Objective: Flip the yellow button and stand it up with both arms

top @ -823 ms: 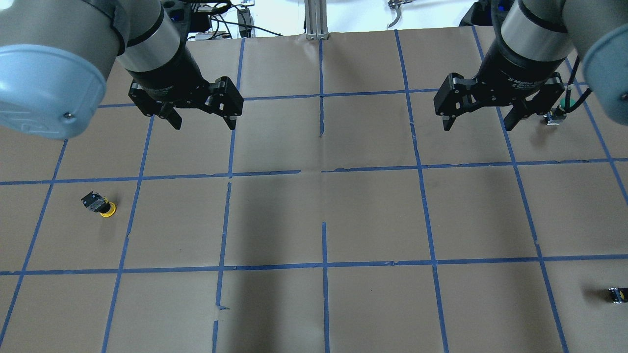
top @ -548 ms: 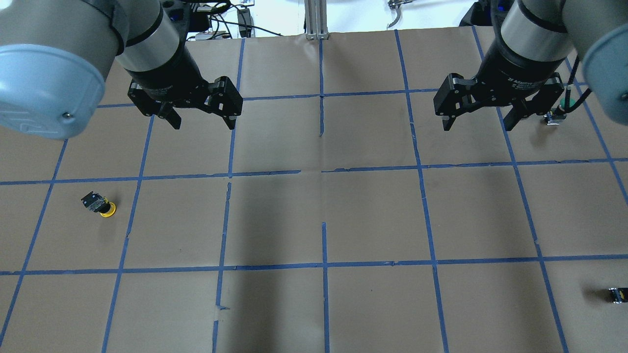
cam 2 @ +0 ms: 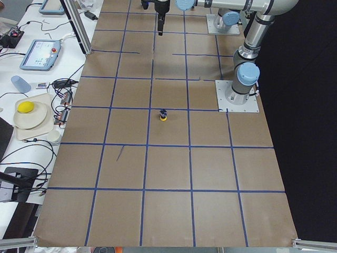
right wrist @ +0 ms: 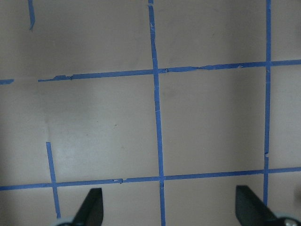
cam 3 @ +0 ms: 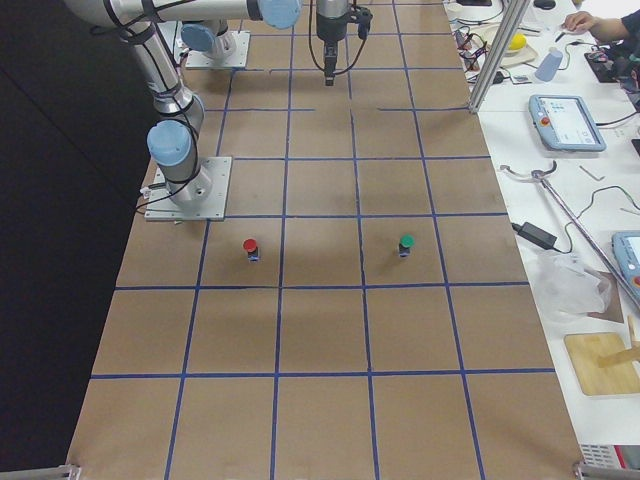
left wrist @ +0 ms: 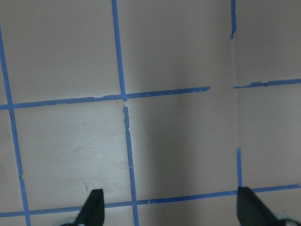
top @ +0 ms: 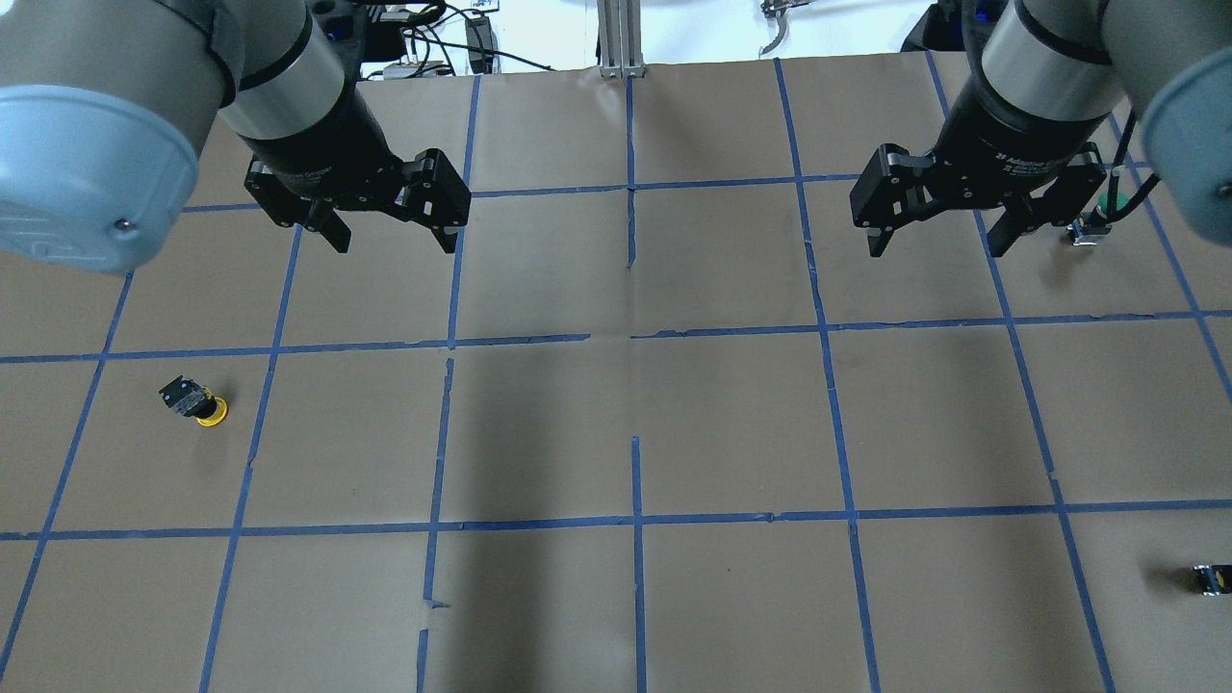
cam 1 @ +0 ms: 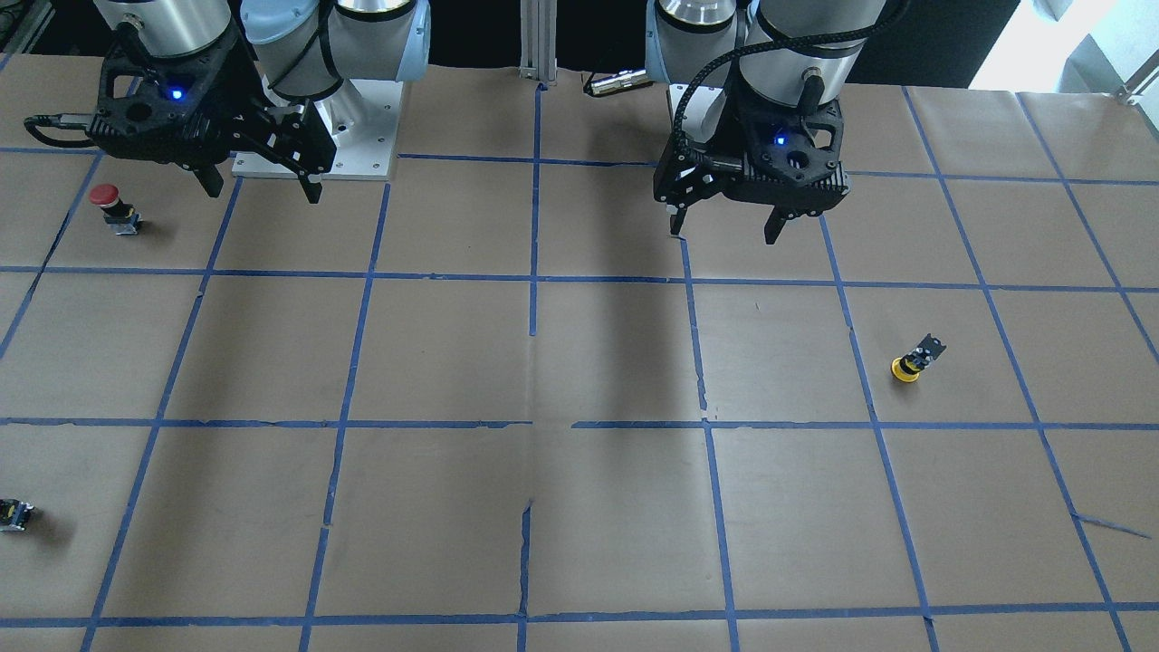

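The yellow button (top: 199,404) rests on the brown paper in the left-hand part of the table, its yellow cap down on the paper and its black body tilted upward. It also shows in the front-facing view (cam 1: 910,362) and the left side view (cam 2: 164,115). My left gripper (top: 393,241) hangs open and empty above the table, well beyond and right of the button; it also shows in the front-facing view (cam 1: 723,231). My right gripper (top: 937,245) hangs open and empty over the far right; it also shows in the front-facing view (cam 1: 263,190). Both wrist views show only paper and tape between open fingertips.
There are a red-capped button (cam 1: 109,206) and a green-capped button (cam 3: 406,244), the green one near the right gripper. The red-capped button stands at the near right edge of the overhead view. Blue tape lines grid the brown paper (top: 731,423).
My left arm and gripper have shifted slightly left and away in the overhead view. The right arm and the yellow button have not moved.
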You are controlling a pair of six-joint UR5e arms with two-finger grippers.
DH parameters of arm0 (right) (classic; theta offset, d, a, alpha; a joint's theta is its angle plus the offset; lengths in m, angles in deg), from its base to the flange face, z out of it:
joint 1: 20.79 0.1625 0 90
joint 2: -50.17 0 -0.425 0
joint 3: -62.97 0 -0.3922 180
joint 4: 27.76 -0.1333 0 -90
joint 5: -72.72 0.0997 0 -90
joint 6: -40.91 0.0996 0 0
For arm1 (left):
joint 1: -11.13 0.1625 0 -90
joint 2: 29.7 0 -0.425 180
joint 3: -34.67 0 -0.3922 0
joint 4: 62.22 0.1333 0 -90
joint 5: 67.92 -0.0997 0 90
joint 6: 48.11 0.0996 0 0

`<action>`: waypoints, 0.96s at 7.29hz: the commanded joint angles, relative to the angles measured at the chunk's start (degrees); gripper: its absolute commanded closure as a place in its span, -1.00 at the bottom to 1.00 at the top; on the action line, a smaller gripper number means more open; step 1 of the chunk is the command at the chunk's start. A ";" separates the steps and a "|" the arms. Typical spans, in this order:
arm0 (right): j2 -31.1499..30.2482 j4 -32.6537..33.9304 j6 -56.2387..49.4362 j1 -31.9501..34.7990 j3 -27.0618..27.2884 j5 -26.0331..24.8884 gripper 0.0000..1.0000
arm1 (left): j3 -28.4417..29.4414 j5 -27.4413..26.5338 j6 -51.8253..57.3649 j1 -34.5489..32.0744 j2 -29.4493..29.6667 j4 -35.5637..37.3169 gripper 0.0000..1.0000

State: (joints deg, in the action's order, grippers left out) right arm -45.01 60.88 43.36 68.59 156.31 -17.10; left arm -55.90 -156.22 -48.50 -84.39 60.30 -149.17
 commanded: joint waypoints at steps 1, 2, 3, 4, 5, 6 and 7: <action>0.00 -0.05 0.00 0.00 0.00 0.00 -1.00 | -0.57 -0.29 8.07 4.51 1.74 0.11 -1.00; 0.00 0.13 0.09 0.00 0.00 0.00 -1.00 | -2.22 -0.29 12.82 9.51 3.67 0.63 -1.00; 0.00 0.13 0.09 0.00 0.00 0.00 -1.00 | -4.59 -0.20 18.52 14.69 5.26 1.33 -1.00; 0.00 -0.05 0.01 0.00 0.00 -0.35 -1.00 | -6.53 -0.11 27.80 19.53 5.53 2.04 -1.00; 0.09 -0.22 0.00 0.00 0.00 0.09 -1.00 | -8.98 -0.20 36.51 22.80 5.54 2.30 -0.99; 1.48 -0.49 0.79 0.00 0.96 -0.08 -1.00 | -12.40 -2.81 46.00 25.18 5.54 7.27 -0.99; 1.84 0.03 0.80 0.00 1.49 -0.61 -1.00 | -16.35 -7.97 57.23 27.20 5.88 16.28 -0.99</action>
State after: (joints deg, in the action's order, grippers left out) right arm -43.86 60.62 43.92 68.59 157.12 -17.29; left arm -67.90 -159.52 -3.87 -60.00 65.89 -141.22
